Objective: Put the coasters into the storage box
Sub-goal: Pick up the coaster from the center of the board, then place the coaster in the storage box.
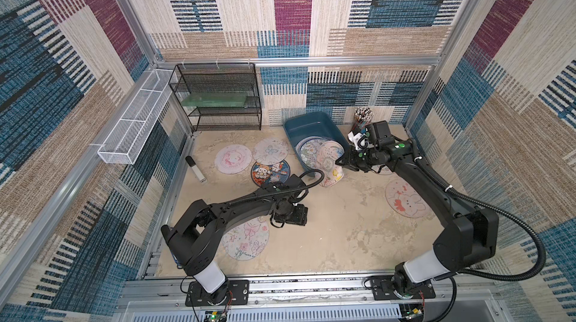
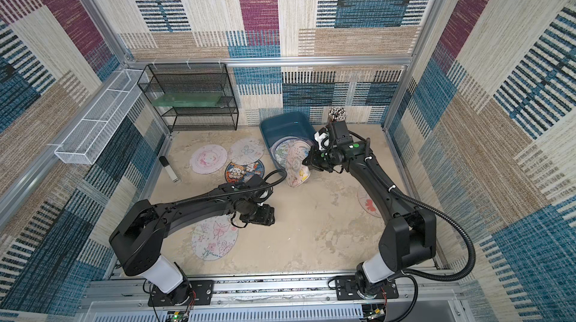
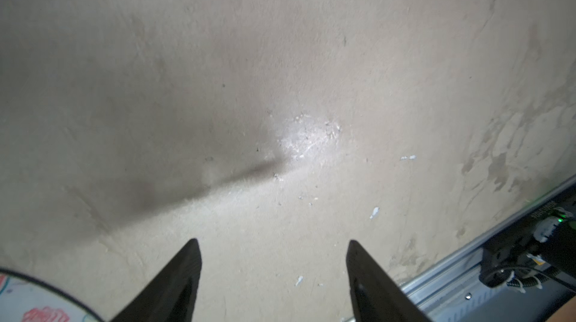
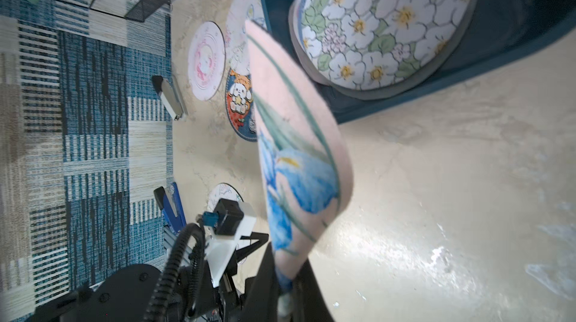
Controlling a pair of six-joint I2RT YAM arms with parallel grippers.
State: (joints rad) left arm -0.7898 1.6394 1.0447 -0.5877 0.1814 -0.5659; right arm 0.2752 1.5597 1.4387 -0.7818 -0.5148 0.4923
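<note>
Rack (image 1: 218,96): black wire shelves at the back wall, well left of the storage box (image 1: 307,119).
Pink coaster (image 1: 233,159): flat on the table (image 1: 343,230), left of the box.
Butterfly coaster (image 1: 270,150): flat, just left of the box, touching the pink coaster.
Dark blue coaster (image 1: 270,173): left of the box and a little to the front of it, its edge meeting the butterfly coaster.
Left gripper (image 3: 272,242): jaws spread apart with nothing between them, over bare table, left of and in front of the box.
Flower-drawing coaster (image 1: 246,239): flat, partly under the left arm, well apart from the box.
Storage box: teal, with a white-blossom coaster (image 4: 383,24) inside, tilted against the near wall.
Iris coaster (image 4: 299,149): curled and held up in the air, over the box's near wall.
Right gripper (image 4: 286,280): jaws clenched on the iris coaster's edge, just beside the box.
Rabbit coaster (image 1: 405,199): flat, right of and in front of the box, partly under the right arm.
</note>
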